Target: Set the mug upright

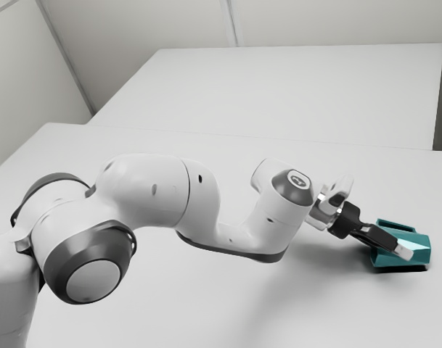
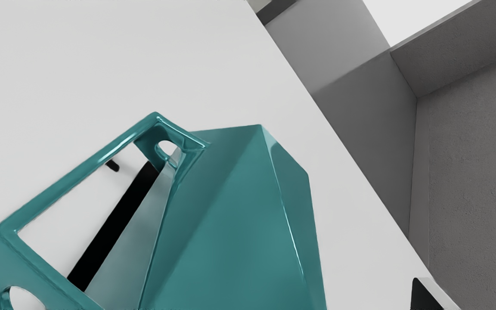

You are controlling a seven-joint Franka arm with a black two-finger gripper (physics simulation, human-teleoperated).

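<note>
Mug (image 1: 390, 260) lies on its side on the white table (image 1: 170, 304), near the exterior view's right edge. Long axis: flat along the tabletop, running roughly between the exterior view's left and right. In the wrist view, the body extends away from the gripper, with one end farther out. Which end carries the mouth cannot be determined. The interior is hidden; contents, if any, cannot be determined.

Body: teal, smooth and glossy, formed from flat angular facets that meet at straight creases; thin highlights follow some edges. Handle (image 2: 110, 150): a squared, angular loop of the same teal material, projecting from the side of the body. In the exterior view it lies on the body's far side. Rounded openings pierce its two end sections. The tabletop, a broad black band and a short dark mark are visible through the loop.

Gripper (image 1: 399, 248): positioned at the mug, its black finger with a pale tip crossing in front of the body in the exterior view. Fingers: spread. In the wrist view, one fingertip (image 2: 424, 296) stands apart from the body, with tabletop between them; contact on the opposite side cannot be determined. Arm (image 1: 144, 188): smooth white housings with dark grey joint covers, reaching in from the exterior view's left.
</note>
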